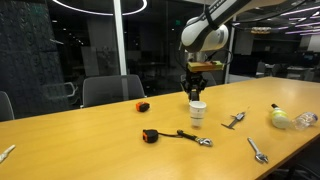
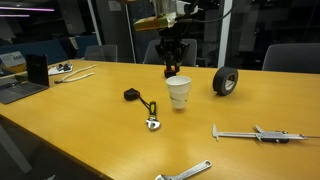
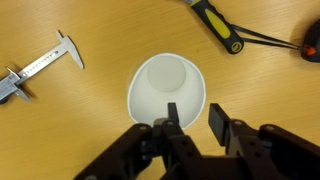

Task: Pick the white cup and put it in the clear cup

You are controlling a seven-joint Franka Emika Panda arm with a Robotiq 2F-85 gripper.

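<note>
near the middle of the tabletop (image 1: 90,135) the white cup (image 1: 197,112) stands upright, mouth up, and the end effector (image 1: 195,93) hangs straight over it, just above the rim in both exterior views. from the wrist view we see its fingers (image 3: 172,122) spread apart with nothing pinched between them. one sits over the cup's hollow and its partner outside the wall, so the rim on that side lines up with the gap. we judge the step in hand to be the release. to do it well we would open only far enough for the pads to clear the wall. we would then rise vertically, since a thin paper-like wall will likely buckle or tip under a sideways knock. the caliper (image 3: 40,68) and the adjustable wrench (image 3: 220,28) lie well apart from the cup and should not get in the way. what we take for a clear plastic bottle sits far off toward one end of the tabletop, beside a yellowish lump (image 1: 279,116). it is too small to read surely.
</note>
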